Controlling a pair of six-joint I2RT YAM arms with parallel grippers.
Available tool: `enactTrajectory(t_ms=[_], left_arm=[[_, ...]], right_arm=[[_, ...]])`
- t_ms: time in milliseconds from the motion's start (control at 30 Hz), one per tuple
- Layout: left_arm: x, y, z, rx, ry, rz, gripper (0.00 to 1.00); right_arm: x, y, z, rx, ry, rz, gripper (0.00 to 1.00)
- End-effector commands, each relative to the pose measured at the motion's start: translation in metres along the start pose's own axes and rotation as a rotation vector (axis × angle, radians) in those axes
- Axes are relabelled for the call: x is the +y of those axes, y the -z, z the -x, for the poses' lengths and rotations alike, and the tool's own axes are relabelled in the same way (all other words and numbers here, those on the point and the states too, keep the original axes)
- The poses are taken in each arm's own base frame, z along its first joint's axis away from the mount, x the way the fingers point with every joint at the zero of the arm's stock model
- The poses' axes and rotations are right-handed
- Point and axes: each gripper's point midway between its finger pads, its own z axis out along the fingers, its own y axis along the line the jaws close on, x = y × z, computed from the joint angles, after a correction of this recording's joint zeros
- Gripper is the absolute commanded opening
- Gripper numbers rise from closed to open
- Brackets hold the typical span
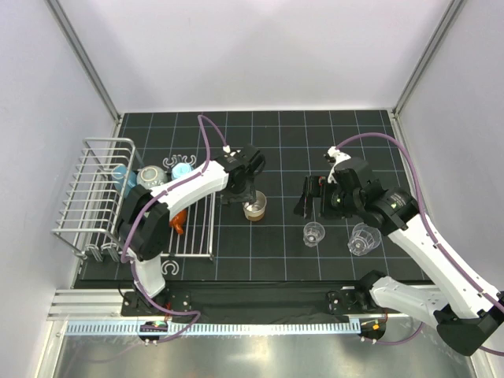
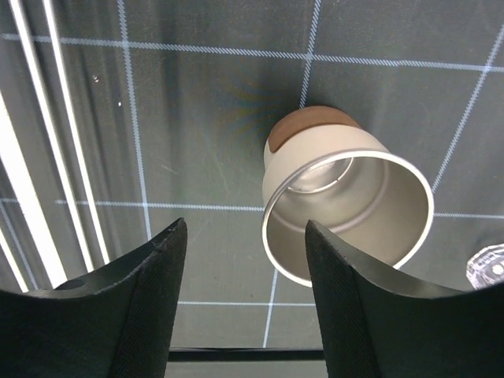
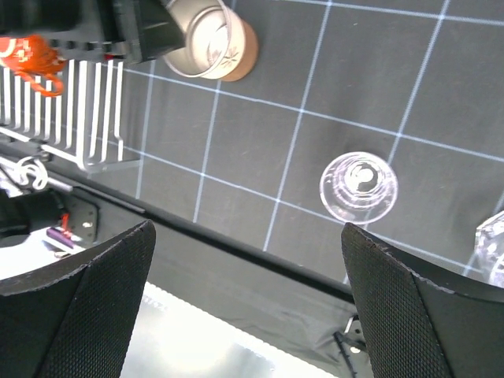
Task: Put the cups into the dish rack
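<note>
The dish rack (image 1: 93,206) stands at the left, with a blue cup (image 1: 118,175), a grey cup (image 1: 152,175) and another blue cup (image 1: 182,169) at its far end. An orange cup (image 1: 179,219) lies on its flat slatted part (image 1: 201,236). A steel cup (image 1: 254,208) with a brown base stands upright on the mat. My left gripper (image 2: 244,224) is open just above it, its right finger (image 2: 346,315) over the near rim of the steel cup (image 2: 346,205). My right gripper (image 3: 246,229) hangs wide open and empty, above and beside two clear cups (image 1: 314,233) (image 1: 364,239).
The black gridded mat (image 1: 276,134) ends at a front rail (image 1: 260,299) with a white toothed strip. Small white hooks (image 1: 168,269) lie beside the rack. White walls close in the back and both sides. The right wrist view shows the nearer clear cup (image 3: 358,187) and the rack's corner (image 3: 94,118).
</note>
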Motion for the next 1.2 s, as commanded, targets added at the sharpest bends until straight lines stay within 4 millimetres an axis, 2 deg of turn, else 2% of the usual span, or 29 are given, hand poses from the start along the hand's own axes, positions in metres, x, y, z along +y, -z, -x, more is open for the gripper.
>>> enactTrajectory(t_ms=[0,133,167,300,333,433,533,633,667,733,767,867,900,967,1000,1033,1067,1100,1167], left_arm=[[-0.012,-0.001,0.010,-0.021,-0.007,-0.023,0.59],[-0.013,-0.007,0.005,0.005,-0.008,-0.023,0.47],[-0.013,-0.009,0.004,0.009,-0.009,-0.021,0.43],[-0.014,-0.010,0.001,0.025,-0.013,-0.029,0.28],[-0.014,-0.008,0.001,0.025,-0.013,-0.034,0.19],[-0.016,-0.004,0.003,0.020,-0.016,-0.047,0.00],[-0.017,0.006,0.006,0.011,-0.019,-0.071,0.00],[-0.026,0.033,0.012,0.000,-0.009,-0.165,0.00],[-0.030,0.051,0.019,-0.033,-0.001,-0.221,0.00],[-0.035,0.075,0.026,-0.064,0.007,-0.295,0.00],[-0.043,0.102,0.030,-0.093,0.009,-0.396,0.00],[-0.047,0.136,0.035,-0.126,0.031,-0.531,0.00],[-0.044,0.158,0.044,-0.181,0.055,-0.596,0.00],[-0.038,0.170,0.045,-0.187,0.106,-0.660,0.00],[-0.036,0.191,0.051,-0.242,0.126,-0.722,0.00],[-0.032,0.189,0.047,-0.237,0.144,-0.738,0.00],[-0.028,0.195,0.051,-0.252,0.181,-0.769,0.00],[-0.026,0.204,0.051,-0.266,0.187,-0.804,0.00],[-0.017,0.224,0.053,-0.343,0.214,-0.871,0.00]], right_arm=[[0.014,0.009,0.005,-0.027,-0.052,0.069,1.00],[0.007,0.025,0.017,-0.139,-0.109,0.041,1.00],[0.010,0.035,0.021,-0.188,-0.087,0.077,1.00],[0.012,0.042,0.016,-0.236,-0.014,0.144,1.00],[0.014,0.040,0.012,-0.217,-0.013,0.156,1.00],[0.007,0.029,0.002,-0.140,-0.040,0.107,1.00],[0.012,0.016,-0.005,-0.063,-0.036,0.113,1.00],[0.025,0.014,0.000,-0.047,-0.017,0.167,1.00],[0.031,0.017,0.005,-0.056,-0.002,0.192,1.00],[0.041,0.019,0.011,-0.058,0.021,0.232,1.00],[0.045,0.022,0.016,-0.072,0.042,0.250,1.00],[0.061,0.030,0.030,-0.097,0.079,0.307,1.00],[0.066,0.032,0.032,-0.098,0.098,0.331,1.00],[0.076,0.035,0.044,-0.101,0.108,0.351,1.00],[0.081,0.036,0.048,-0.098,0.108,0.364,1.00],[0.088,0.037,0.049,-0.084,0.107,0.392,1.00],[0.096,0.044,0.057,-0.098,0.106,0.419,1.00],[0.103,0.043,0.061,-0.091,0.098,0.439,1.00],[0.123,0.053,0.071,-0.098,0.081,0.531,1.00]])
